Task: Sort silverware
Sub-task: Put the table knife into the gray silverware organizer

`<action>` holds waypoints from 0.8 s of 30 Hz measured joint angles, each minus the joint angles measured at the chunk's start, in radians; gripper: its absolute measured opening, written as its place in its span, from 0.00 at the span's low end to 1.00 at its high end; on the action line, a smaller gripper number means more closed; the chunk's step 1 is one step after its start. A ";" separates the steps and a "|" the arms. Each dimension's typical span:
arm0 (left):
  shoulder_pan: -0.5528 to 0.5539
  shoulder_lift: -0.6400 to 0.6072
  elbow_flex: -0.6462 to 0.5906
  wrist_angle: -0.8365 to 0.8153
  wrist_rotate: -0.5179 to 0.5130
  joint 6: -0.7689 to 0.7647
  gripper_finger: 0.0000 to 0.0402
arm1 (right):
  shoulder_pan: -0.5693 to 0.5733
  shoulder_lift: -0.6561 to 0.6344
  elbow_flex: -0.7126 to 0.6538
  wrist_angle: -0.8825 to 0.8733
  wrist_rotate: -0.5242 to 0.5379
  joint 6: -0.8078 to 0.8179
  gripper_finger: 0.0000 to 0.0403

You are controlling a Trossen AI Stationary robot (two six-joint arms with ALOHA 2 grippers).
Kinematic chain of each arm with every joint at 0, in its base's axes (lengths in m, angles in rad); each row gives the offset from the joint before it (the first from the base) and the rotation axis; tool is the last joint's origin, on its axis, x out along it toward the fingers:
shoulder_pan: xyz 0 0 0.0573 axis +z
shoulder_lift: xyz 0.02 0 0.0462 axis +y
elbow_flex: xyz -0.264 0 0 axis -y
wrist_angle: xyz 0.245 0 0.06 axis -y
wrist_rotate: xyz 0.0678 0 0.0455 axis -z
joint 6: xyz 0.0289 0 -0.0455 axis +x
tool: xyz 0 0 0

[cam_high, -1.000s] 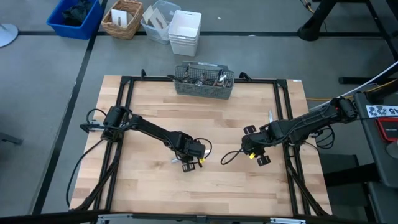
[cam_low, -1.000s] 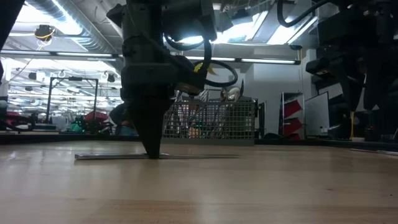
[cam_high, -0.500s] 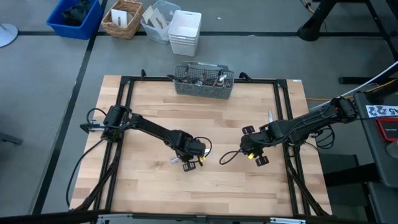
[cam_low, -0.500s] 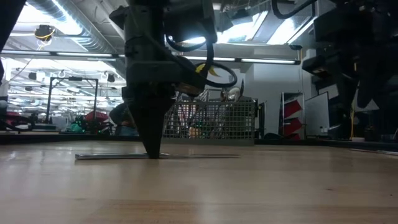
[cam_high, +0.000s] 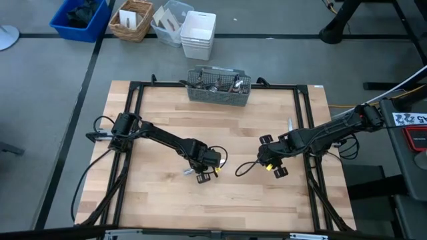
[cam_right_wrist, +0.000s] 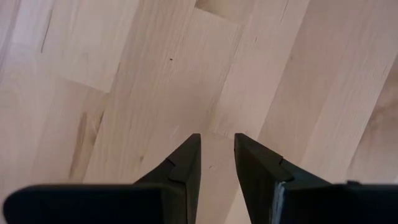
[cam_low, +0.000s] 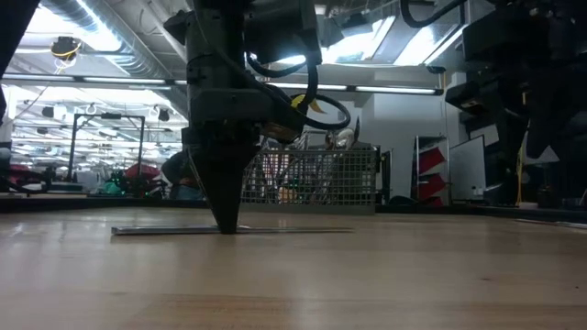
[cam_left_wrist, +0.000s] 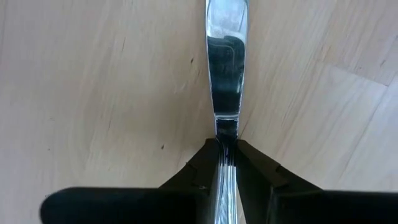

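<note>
Left gripper [cam_left_wrist: 226,163] clamped on table knife [cam_left_wrist: 226,68] lying on table [cam_high: 253,127]; right gripper [cam_right_wrist: 217,155] slightly parted, empty; no writing legible

A pale wood grain in light and tan planks is shown by the bench [cam_high: 233,127], framed in black. The knife [cam_left_wrist: 225,68] is seen as shiny silver, the left pincer [cam_left_wrist: 226,163] and right pincer [cam_right_wrist: 217,163] as black, the caddy [cam_high: 219,88] as grey mesh; a blue bin [cam_high: 80,19] is seen on the grey floor
</note>
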 joint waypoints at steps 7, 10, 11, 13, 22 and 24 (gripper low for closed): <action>0.000 0.000 0.000 0.029 0.000 -0.021 0.10 | 0.000 0.000 0.000 -0.006 0.000 0.000 0.24; 0.004 0.000 0.001 0.029 0.001 -0.031 0.10 | 0.000 0.000 0.000 -0.015 0.000 0.000 0.24; 0.005 0.000 0.001 0.029 0.001 -0.036 0.09 | 0.000 0.000 0.000 -0.017 0.000 0.000 0.24; 0.010 -0.001 0.001 0.030 0.001 -0.046 0.09 | 0.000 0.000 0.000 -0.026 0.000 0.000 0.24; 0.025 -0.002 0.001 0.045 0.003 -0.060 0.09 | 0.000 0.000 0.000 -0.042 0.000 0.000 0.24; 0.028 -0.006 0.001 0.066 -0.003 -0.063 0.08 | 0.000 0.000 0.000 -0.046 0.000 0.000 0.24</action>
